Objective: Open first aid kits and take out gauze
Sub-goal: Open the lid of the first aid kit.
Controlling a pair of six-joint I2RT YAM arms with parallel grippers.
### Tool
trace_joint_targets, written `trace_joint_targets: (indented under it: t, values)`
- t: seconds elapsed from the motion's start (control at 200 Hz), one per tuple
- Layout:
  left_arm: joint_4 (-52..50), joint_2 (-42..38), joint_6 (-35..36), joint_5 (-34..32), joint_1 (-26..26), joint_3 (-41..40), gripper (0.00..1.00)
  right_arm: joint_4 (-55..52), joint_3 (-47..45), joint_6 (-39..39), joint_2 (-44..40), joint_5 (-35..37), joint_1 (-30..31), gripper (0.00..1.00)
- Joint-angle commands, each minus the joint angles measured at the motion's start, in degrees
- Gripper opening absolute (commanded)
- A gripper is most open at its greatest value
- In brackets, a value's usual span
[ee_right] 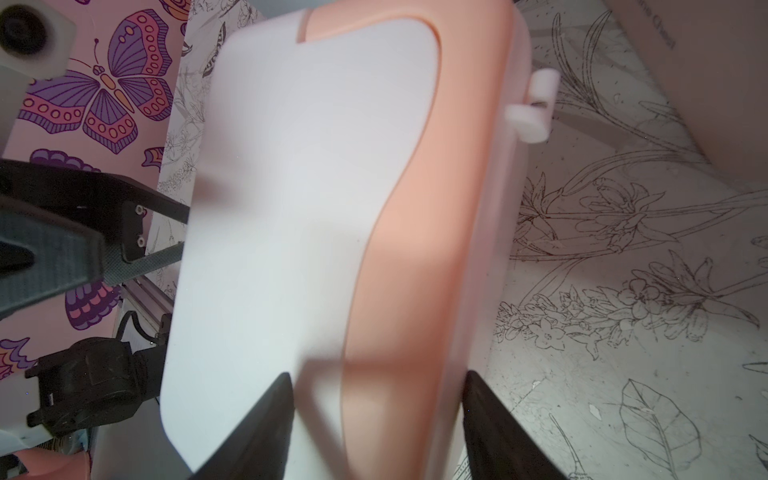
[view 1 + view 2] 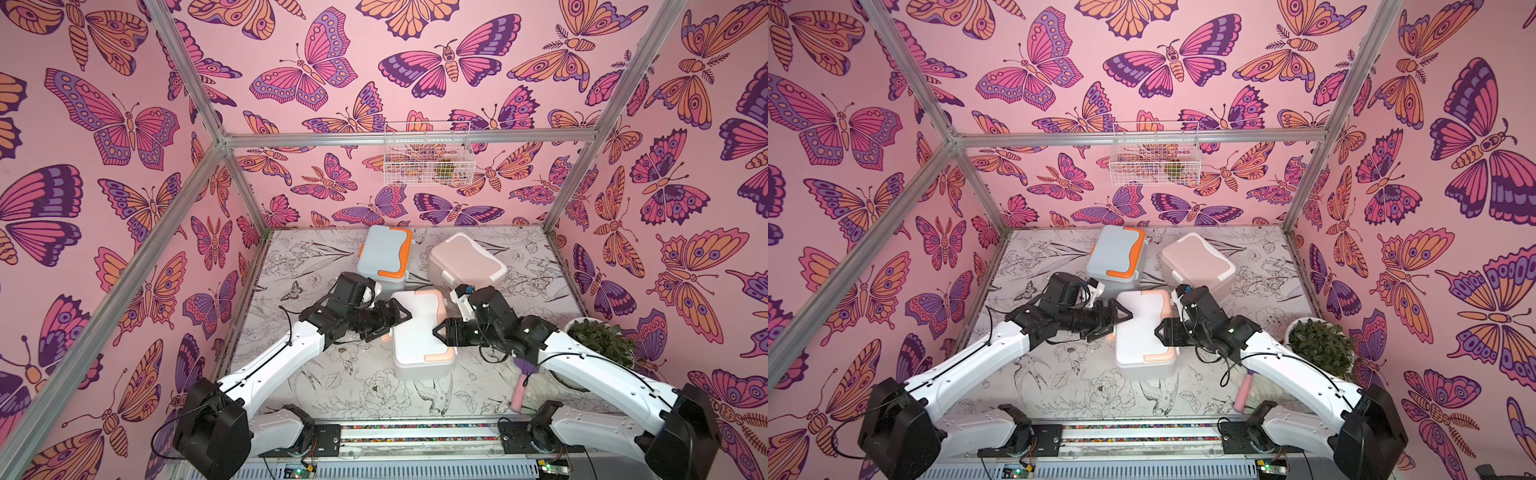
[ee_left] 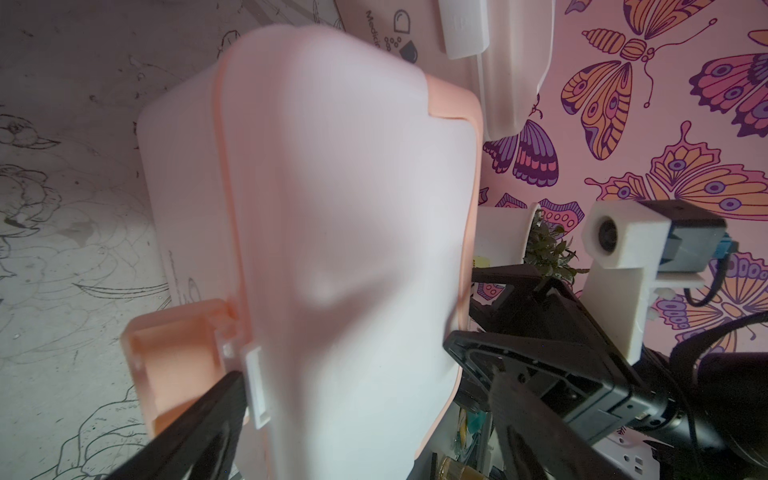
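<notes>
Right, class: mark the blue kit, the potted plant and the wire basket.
blue kit (image 2: 380,251): in a top view, middle of its lid.
potted plant (image 2: 602,343): in a top view, on its leaves.
wire basket (image 2: 415,174): in a top view, front mesh wall.

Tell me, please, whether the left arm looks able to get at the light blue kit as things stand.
Probably yes. The light blue kit stands just behind the left gripper, with nothing between them. The open jaws sit at the side of the white kit, so they would first have to back off it.
</notes>
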Motion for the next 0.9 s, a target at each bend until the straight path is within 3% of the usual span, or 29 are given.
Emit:
trace_joint_targets:
  t: [0.0, 0.15, 0.406, 0.636, 0.896]
  values:
    - [1.65, 0.96, -0.06, 1.72, -0.47, 0.96, 0.93, -1.88, 0.3, -1.02, 1.42, -1.58, 0.28, 0.67]
    - [7.26, -0.02, -3.18, 6.11, -0.48, -0.11, 0.93, 0.69, -0.2, -0.33, 0.95, -4.73, 0.36, 0.74]
    - [15.93, -1.33, -8.7, 11.0, -0.04, -2.22, 0.94, 3.15, -0.75, 0.93, 1.08, -7.02, 0.31, 0.77]
    - [18.09, -1.69, -10.55, 12.05, -0.03, -1.27, 0.94, -5.27, 2.14, -0.38, -2.97, 1.92, 0.28, 1.0]
    - [18.65, 1.03, -10.91, 11.93, -1.89, 3.66, 0.94, -7.33, 3.39, -0.8, -8.74, 3.84, 0.4, 0.99]
